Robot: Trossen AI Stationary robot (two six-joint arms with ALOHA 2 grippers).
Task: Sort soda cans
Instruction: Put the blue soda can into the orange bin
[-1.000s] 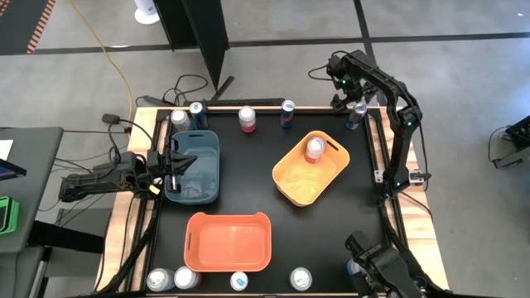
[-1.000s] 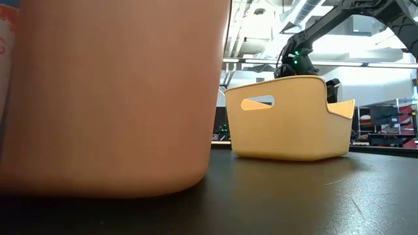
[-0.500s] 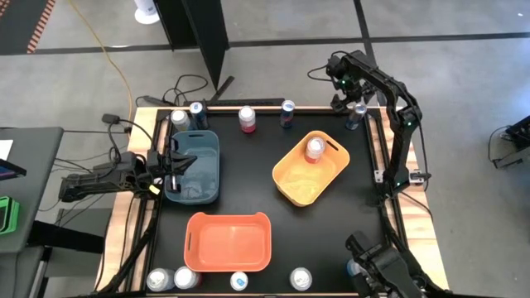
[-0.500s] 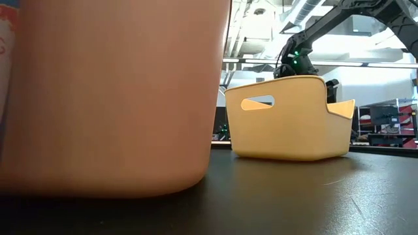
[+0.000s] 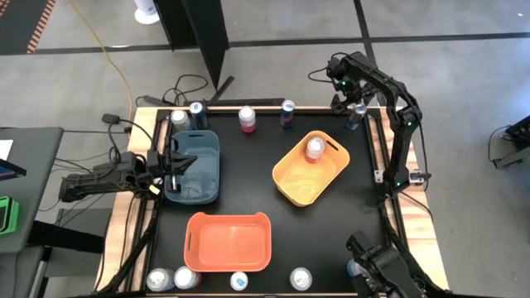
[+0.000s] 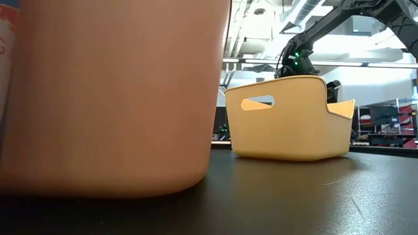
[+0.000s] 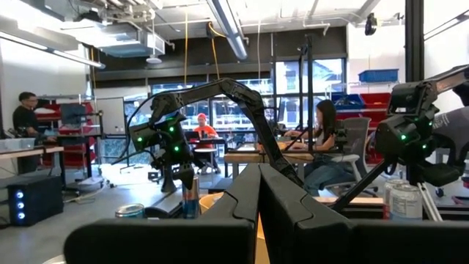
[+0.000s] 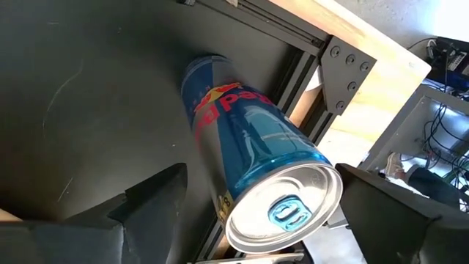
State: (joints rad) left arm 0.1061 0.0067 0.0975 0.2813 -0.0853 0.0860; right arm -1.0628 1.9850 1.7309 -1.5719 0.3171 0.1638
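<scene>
While seemingly unclamped, can (image 8: 249,176) between tool (image 8: 275,213) fingers.

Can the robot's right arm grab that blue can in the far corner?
Probably yes. The right gripper sits right over the blue metal soda can, one dark finger on each side with nothing between.

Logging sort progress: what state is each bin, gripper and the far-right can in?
Yellow bin: one can inside.
Orange bin: empty.
Blue bin: no can visible inside.
Blue can: upright, between open fingers, not gripped.
Right gripper: open around the blue can.
Left gripper: shut, over the blue bin.
</scene>
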